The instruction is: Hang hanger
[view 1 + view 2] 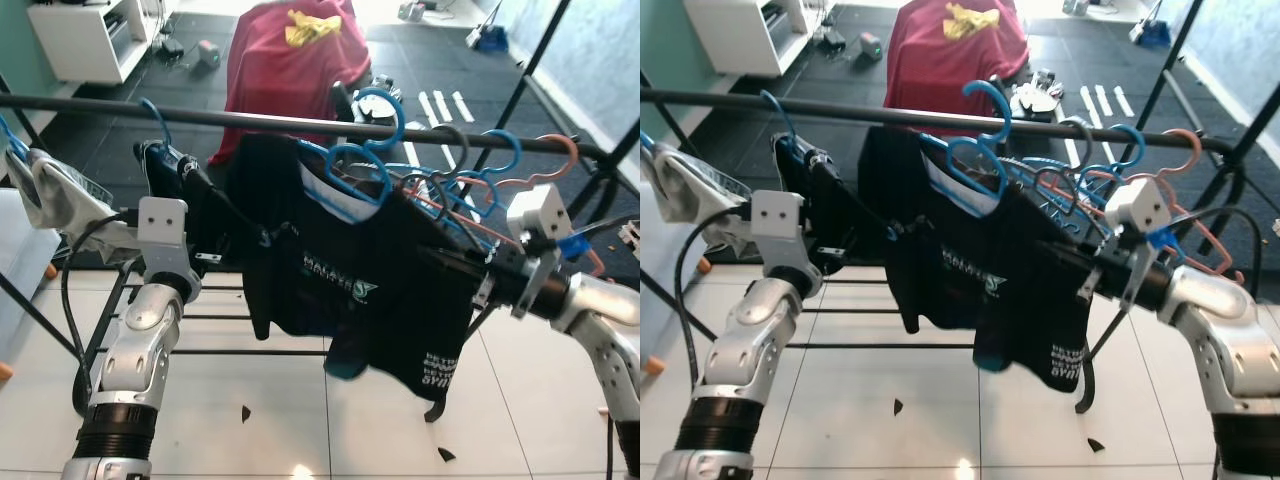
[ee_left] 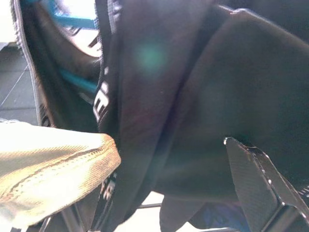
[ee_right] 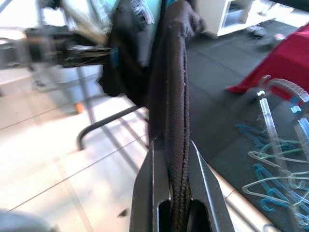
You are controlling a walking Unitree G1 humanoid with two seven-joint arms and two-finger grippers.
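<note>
1. Right gripper [image 3: 176,193] pinches a fold of the black shirt [image 1: 350,280] between its two fingers, at the shirt's right side below the rail [image 1: 300,120].
2. Left gripper [image 1: 205,215] reaches into the dark clothes at the left of the rail; whether its fingers are spread or pressed together cannot be told.
3. The shirt sits on a blue hanger [image 1: 355,170], whose hook [image 1: 385,110] is raised at the rail, tilted.
4. More hangers, blue [image 1: 500,150] and salmon [image 1: 560,165], hang on the rail to the right.
5. A red cloth [image 1: 290,70] lies draped behind the rail.
</note>
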